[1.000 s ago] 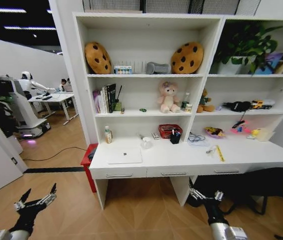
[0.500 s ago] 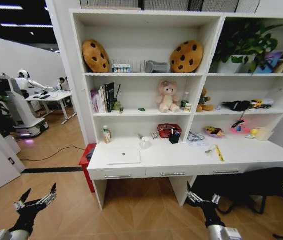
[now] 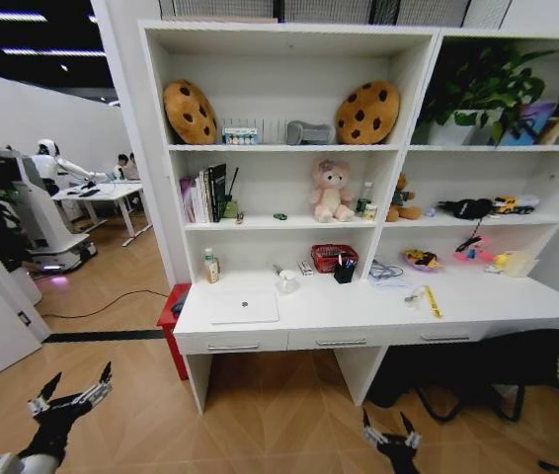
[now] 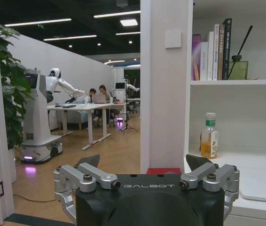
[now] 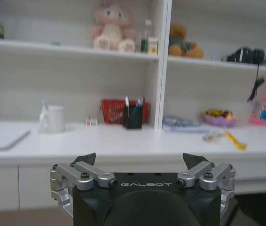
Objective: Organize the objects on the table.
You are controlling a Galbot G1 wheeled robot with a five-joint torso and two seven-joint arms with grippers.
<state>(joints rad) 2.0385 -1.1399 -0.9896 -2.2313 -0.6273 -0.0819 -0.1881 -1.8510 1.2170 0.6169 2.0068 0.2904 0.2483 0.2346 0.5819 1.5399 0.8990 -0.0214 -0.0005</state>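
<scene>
The long white table [image 3: 388, 314] carries a silver laptop [image 3: 245, 307] at its left end and a clear green-labelled bottle [image 3: 211, 267] behind it. Pens stand in a black cup [image 3: 345, 270], and a yellow strip [image 3: 435, 302] lies to the right. A tiny green toy car [image 3: 280, 216] sits on the shelf above. Both grippers are above table height, well short of the table. My left gripper [image 3: 69, 397] is open and empty, facing the doorway's edge. My right gripper [image 3: 390, 436] is open and empty, facing the pens [image 5: 134, 114] and the yellow strip [image 5: 235, 140].
A red basket [image 3: 334, 257] and a white mug [image 3: 288, 282] stand near the pen cup. Plush toys, cookie cushions, books and plants fill the shelves. A red box [image 3: 172, 314] stands by the table's left leg, and a black chair [image 3: 497, 367] is under its right end.
My right gripper has dropped lower and slightly left, toward the head view's bottom edge. The left gripper has not moved.
</scene>
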